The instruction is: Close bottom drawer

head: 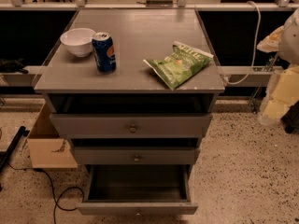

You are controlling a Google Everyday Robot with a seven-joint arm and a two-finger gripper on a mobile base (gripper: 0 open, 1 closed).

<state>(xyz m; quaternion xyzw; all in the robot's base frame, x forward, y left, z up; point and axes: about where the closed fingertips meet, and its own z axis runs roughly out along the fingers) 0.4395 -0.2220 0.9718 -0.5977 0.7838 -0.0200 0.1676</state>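
The bottom drawer (138, 208) of the grey cabinet is pulled far out toward me. Its slim front panel sits at the lower edge of the view, with a small round knob just visible. Its dark box walls are exposed and the inside looks empty. My gripper (273, 107) hangs at the end of the cream-coloured arm at the far right. It is beside the cabinet, well apart from the drawer and above its level.
The middle drawer (135, 157) and top drawer (132, 126) stick out slightly. On the cabinet top (140, 36) are a white bowl (77, 41), a blue can (103, 52) and a green chip bag (180, 63). A cardboard box (46, 146) and cables lie on the floor to the left.
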